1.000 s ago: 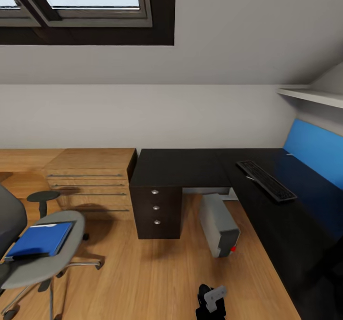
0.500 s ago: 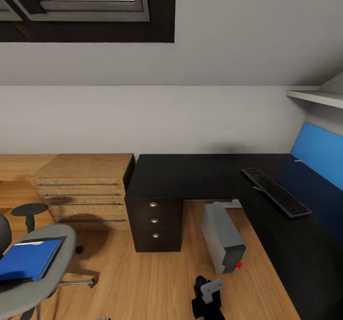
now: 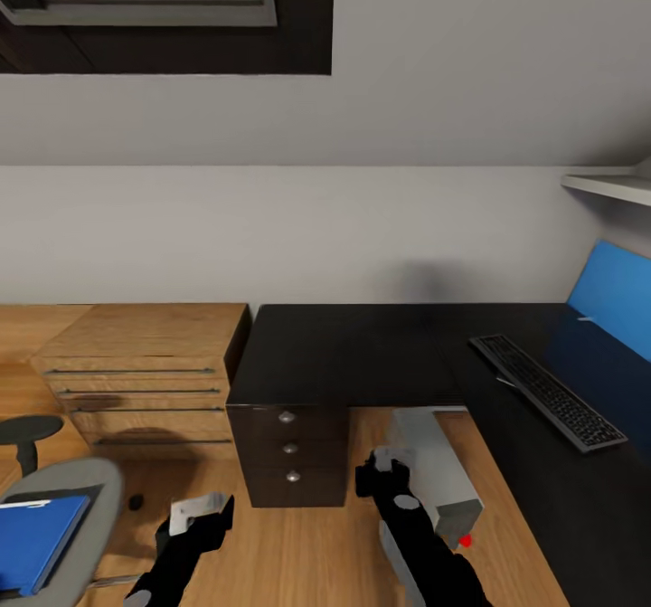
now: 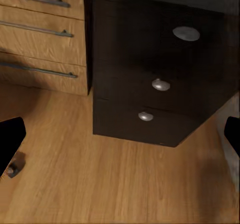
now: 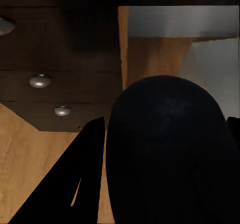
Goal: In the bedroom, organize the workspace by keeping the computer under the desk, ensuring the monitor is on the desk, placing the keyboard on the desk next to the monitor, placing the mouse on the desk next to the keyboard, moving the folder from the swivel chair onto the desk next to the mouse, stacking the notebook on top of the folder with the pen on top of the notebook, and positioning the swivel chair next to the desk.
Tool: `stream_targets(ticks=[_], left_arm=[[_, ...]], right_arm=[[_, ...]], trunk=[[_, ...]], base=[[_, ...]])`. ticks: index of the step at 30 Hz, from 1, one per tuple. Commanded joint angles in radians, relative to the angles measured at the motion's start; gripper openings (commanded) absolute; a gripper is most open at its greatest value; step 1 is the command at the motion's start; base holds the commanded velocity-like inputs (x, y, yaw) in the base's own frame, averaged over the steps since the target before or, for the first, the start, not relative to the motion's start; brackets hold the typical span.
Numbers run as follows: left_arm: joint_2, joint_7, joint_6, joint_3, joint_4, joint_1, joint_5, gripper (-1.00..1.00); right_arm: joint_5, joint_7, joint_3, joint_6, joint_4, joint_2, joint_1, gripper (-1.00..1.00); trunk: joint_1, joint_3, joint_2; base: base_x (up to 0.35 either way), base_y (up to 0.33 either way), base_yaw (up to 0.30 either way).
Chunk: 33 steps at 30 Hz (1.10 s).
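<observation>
Under the sloped bedroom ceiling, the desk [image 3: 344, 354] carries the keyboard [image 3: 547, 392] at 3 o'clock, the folder [image 3: 32, 539] lies on the swivel chair [image 3: 86, 498] at 8 o'clock, the left gripper [image 4: 120, 134] gapes wide above the floor, and whether the right gripper [image 3: 382, 469] grips anything I cannot tell

A big round black thing [image 5: 165, 154] sits between the fingers [image 5: 65, 184]. Behind it are the desk's dark drawers [image 5: 55, 63] with silver knobs [image 5: 40, 80], the wood floor [image 5: 30, 159], and the grey computer [image 5: 220, 68].

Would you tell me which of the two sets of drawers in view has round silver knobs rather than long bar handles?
The dark drawers under the black desk carry round silver knobs; the light-wood dresser beside them has long bars.
</observation>
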Motion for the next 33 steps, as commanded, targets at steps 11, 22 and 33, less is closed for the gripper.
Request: stream_targets(ticks=[11, 22, 33], left_arm=[[0.007, 0.007, 0.238, 0.025, -0.183, 0.000, 0.214, 1.00], [0.011, 0.005, 0.245, 0.105, -0.207, 0.000, 0.213, 1.00], [0.007, 0.002, 0.246, 0.152, -0.213, 0.000, 0.215, 1.00]], right_arm=[[-0.330, -0.093, 0.003, 0.150, 0.012, -0.006, -0.140, -1.00], [-0.332, -0.106, 0.005, 0.148, 0.016, -0.006, -0.140, -1.00], [-0.331, -0.119, 0.009, 0.148, 0.018, -0.004, -0.140, -1.00]], trunk=[[0.001, -0.002, -0.001], [0.001, -0.002, -0.001], [0.001, -0.002, -0.001]], base=[[0.328, 0.000, 0.000], [0.299, 0.000, 0.032], [0.047, 0.000, 0.255]])
